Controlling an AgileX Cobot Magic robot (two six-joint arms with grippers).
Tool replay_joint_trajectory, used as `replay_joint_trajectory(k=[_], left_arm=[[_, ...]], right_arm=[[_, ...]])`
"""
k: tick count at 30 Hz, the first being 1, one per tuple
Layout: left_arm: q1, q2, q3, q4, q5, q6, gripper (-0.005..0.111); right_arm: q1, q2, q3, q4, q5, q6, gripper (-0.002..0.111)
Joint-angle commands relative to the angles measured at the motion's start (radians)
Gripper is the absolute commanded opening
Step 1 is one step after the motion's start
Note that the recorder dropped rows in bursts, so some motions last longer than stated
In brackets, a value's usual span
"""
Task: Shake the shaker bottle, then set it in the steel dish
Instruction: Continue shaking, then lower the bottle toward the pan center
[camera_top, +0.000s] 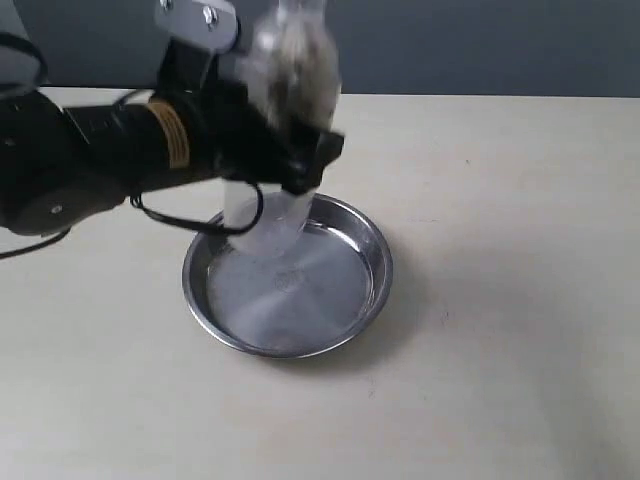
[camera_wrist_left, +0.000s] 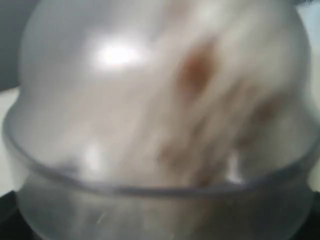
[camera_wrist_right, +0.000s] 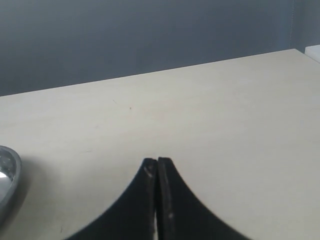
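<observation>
The left gripper (camera_top: 296, 158) is seen clamped around the middle of the bottle (camera_top: 291, 78), its black jaws pressed against the clear wall from either side. The bottle is held roughly upright, with its top raised above the jaws and its lower end hanging below them over the far-left part of the dish (camera_top: 383, 262); whether the base touches the dish floor cannot be told, since the bottle is smeared by blur. In the left wrist view the frame is filled by the bottle (camera_wrist_left: 160, 125), with its frosted dome, a ring-shaped seam lower down and streaks of brown bits blurred inside. A yellowish band (camera_top: 176, 131) is wrapped round the left arm behind the gripper, and a black cable (camera_top: 165, 216) is looped beneath it. The dish is set on the pale table (camera_top: 500, 200), near its middle, and a dull reflection is carried on its flat bottom. The right gripper (camera_wrist_right: 157, 170) is seen with its two dark fingers pressed together and nothing between them, held over bare table (camera_wrist_right: 210, 110). Only the edge of the dish (camera_wrist_right: 6, 175) is caught in that view, well apart from the fingers. A grey wall (camera_wrist_right: 150, 35) is seen behind the table.
</observation>
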Motion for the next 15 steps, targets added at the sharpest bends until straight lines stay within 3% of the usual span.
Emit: replay_joint_trajectory(k=[1,4,8,15], left_arm=[[-0.010,-0.227,-0.128,0.061,-0.124,-0.012,0.000],[-0.020,-0.216,-0.086,0.057,-0.008,-0.012,0.000],[-0.013,-0.032,0.033,0.000,0.017,-0.031,0.000],[-0.033,-0.281,-0.038,0.085,-0.078,-0.048,0.000]], right_arm=[[-0.003,-0.005,0.001,-0.001,-0.011,-0.002,-0.001],[-0.003,-0.005,0.001,-0.001,-0.011,-0.002,-0.001],[-0.003,-0.005,0.001,-0.001,-0.011,-0.002,-0.001],[-0.003,-0.005,0.001,-0.001,-0.011,-0.002,-0.001]])
